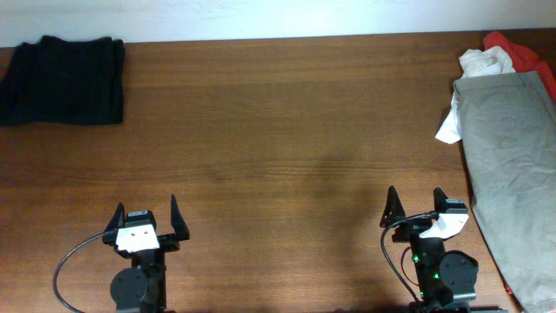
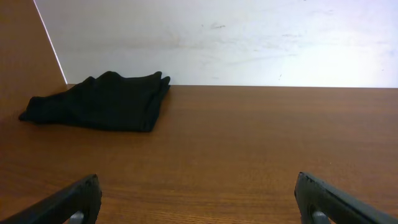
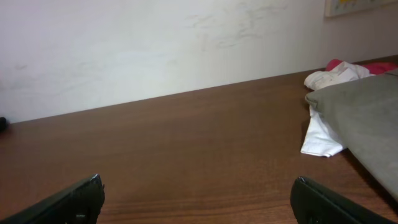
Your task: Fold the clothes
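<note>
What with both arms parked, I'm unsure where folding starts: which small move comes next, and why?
Probably swing the right gripper toward the grey garment: it lies wrinkled and unfolded beside that open, empty gripper, while the black garment far left already looks folded.

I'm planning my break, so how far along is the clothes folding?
Done: one black garment lies folded at the far left. In hand: nothing; the left gripper and right gripper are both open and empty near the front edge. Remaining: the grey garment, white cloth and red cloth, piled unfolded at the right.
</note>
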Robot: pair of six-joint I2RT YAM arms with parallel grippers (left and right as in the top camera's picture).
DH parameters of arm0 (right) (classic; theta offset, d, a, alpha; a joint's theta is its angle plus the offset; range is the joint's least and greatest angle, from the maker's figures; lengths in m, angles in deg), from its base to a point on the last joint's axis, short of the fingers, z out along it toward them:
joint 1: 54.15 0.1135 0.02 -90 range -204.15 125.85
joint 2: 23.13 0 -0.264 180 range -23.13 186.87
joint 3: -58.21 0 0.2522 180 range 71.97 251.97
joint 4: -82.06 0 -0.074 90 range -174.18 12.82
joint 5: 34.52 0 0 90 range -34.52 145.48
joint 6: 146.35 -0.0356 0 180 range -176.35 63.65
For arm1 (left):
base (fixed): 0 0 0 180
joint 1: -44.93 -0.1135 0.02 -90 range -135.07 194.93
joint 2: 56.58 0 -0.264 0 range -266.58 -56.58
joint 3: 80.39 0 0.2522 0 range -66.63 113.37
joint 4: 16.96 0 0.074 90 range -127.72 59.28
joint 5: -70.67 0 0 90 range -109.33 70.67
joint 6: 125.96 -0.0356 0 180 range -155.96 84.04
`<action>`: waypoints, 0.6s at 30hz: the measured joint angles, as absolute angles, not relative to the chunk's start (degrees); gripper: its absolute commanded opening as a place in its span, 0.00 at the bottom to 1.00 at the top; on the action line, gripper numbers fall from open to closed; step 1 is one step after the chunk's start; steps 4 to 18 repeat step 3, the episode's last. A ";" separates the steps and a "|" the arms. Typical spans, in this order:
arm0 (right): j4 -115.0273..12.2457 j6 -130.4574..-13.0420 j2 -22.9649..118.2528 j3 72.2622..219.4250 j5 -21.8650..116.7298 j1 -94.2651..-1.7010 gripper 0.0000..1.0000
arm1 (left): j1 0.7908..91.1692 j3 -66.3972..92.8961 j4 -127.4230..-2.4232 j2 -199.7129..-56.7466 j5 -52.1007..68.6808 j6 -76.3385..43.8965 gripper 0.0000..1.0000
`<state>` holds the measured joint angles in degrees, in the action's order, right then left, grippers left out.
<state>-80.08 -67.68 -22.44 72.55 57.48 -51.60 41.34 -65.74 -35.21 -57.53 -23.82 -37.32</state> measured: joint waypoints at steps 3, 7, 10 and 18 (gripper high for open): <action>-80.08 -67.68 -22.44 72.55 57.48 -51.60 0.99 | 41.34 -65.74 -35.21 -57.53 -23.82 -37.32 0.99; -80.08 -67.68 -22.44 72.55 57.48 -51.60 0.99 | 41.34 -65.74 -35.21 -57.53 -23.82 -37.32 0.99; -80.08 -67.68 -22.44 72.55 57.48 -51.60 0.99 | 41.34 -65.74 -35.21 -57.53 -23.82 -37.32 0.99; -80.08 -67.68 -22.44 72.55 57.48 -51.60 0.99 | 41.34 -65.74 -35.21 -57.53 -23.82 -37.32 0.99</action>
